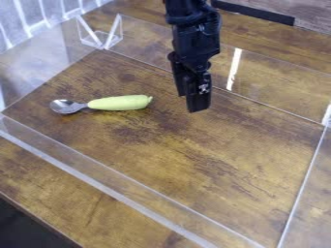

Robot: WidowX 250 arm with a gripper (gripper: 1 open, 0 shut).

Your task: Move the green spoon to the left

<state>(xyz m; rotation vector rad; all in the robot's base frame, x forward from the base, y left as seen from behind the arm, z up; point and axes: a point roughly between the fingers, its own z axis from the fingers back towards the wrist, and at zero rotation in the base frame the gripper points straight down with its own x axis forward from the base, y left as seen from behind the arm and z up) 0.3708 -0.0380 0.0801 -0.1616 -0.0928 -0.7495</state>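
Observation:
The green spoon (116, 102) lies flat on the wooden table at the left, its yellow-green handle pointing right and its silver bowl (65, 106) pointing left. My black gripper (195, 101) hangs from above, to the right of the handle's end and clear of it. It points down at the table with nothing visibly in it. Its fingers read as two dark pieces from this angle, set slightly apart.
A clear acrylic wall (155, 199) runs along the front and another (311, 165) along the right side of the wooden table (195, 165). A small clear acrylic stand (99, 34) sits at the back left.

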